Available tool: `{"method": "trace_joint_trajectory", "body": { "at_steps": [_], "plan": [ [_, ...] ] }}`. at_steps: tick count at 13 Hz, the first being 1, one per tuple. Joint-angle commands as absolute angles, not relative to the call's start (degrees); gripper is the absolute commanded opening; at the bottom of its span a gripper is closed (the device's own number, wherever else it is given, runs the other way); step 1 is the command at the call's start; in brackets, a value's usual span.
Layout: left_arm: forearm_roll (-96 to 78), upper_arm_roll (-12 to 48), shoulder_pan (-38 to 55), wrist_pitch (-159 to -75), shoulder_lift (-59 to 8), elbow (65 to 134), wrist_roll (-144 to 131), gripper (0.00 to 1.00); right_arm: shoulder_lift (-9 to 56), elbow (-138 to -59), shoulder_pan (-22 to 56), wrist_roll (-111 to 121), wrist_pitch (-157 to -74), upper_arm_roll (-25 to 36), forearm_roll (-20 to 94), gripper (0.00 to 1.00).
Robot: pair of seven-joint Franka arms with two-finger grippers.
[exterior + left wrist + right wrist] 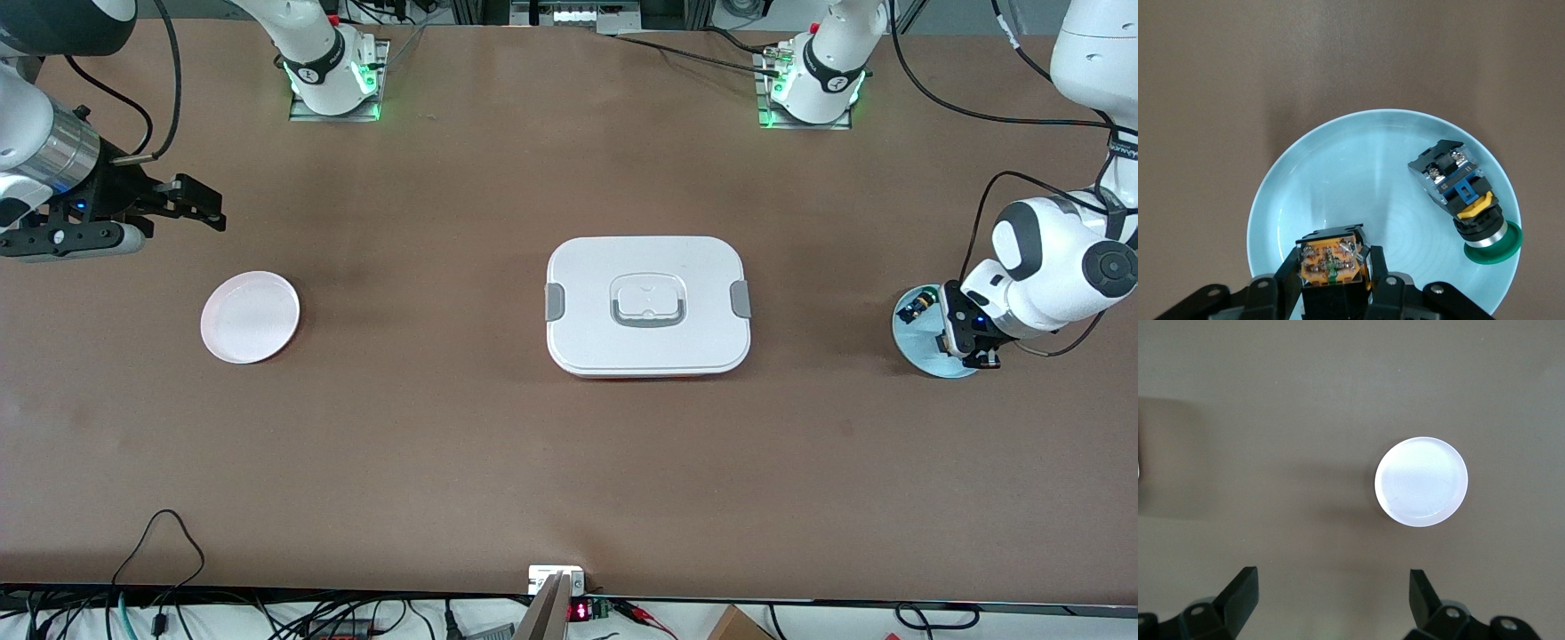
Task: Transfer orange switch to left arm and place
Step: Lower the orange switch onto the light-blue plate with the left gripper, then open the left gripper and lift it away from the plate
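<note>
Over the light-blue plate (1338, 173), the left pincer (1335, 283) is clenched on the orange switch (1331, 261), whose lower half its fingers hide, while the right pincer (1331, 593) waits released above the bench (498, 462).

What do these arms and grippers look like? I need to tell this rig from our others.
Both arms are white and rounded with dark grey joint bands, black cables trailing and green-lit bases. The left gripper and the right gripper are black with two fingers and small blue lights; the right wrist has a silvery ring.

Only the box (648, 305) sits mid-table between the left gripper (971, 348) and right gripper (191, 204), bare tabletop all around it.
</note>
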State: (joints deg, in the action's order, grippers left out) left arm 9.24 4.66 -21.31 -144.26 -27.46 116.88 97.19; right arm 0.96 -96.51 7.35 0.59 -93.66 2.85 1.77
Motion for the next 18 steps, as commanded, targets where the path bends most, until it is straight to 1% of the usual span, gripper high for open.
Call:
{"method": "trace_joint_trajectory", "body": {
  "at_steps": [1,3,4,5,6,8,10,11,13,14,18],
  "plan": [
    [10.72,5.71,-22.59,-145.55,-28.21,117.07,98.09,0.35,1.58,-94.75,7.12,0.7,-92.72,2.64,1.23,1.0],
    [10.72,5.8,-22.5,-146.16,-28.3,116.98,98.09,0.39,1.58,-94.66,7.21,0.62,-92.64,2.64,0.88,1.0],
    [10.72,5.8,-22.5,-146.16,-28.3,116.98,98.09,0.41,1.41,-94.75,7.73,0.35,-91.16,2.38,-1.04,1.0],
    [10.72,5.8,-22.5,-146.16,-28.3,116.98,98.43,0.66,1.41,-94.66,7.91,-0.17,-89.32,2.2,-3.23,1.0],
    [10.64,5.97,-22.85,-146.08,-28.21,116.98,99.92,1.0,1.41,-94.66,8.17,-0.44,-89.21,2.2,-3.95,1.0],
    [10.37,7.46,-23.81,-145.64,-27.78,116.46,102.39,1.0,1.58,-93.7,7.82,-0.44,-89.38,2.37,-3.34,1.0],
    [10.11,7.56,-23.99,-144.94,-26.73,116.37,102.22,1.0,2.28,-93.08,8.0,-0.44,-89.47,2.37,-3.34,1.0],
    [9.76,7.65,-23.91,-142.58,-25.41,116.02,101.96,1.0,2.29,-92.82,8.09,-0.44,-89.47,2.37,-3.34,1.0],
    [8.18,8.35,-23.91,-132.68,-22.34,112.87,98.46,1.0,2.29,-92.73,8.17,-0.44,-89.65,2.29,-3.34,1.0],
    [7.65,8.35,-23.82,-126.62,-21.89,110.33,95.83,1.0,2.29,-92.72,8.09,-0.53,-89.65,2.29,-3.25,1.0],
    [3.79,9.49,-23.38,-101.32,-22.15,97.5,79.69,1.0,2.63,-92.81,7.91,-0.53,-90.09,2.29,-2.99,1.0]
  ]
}}
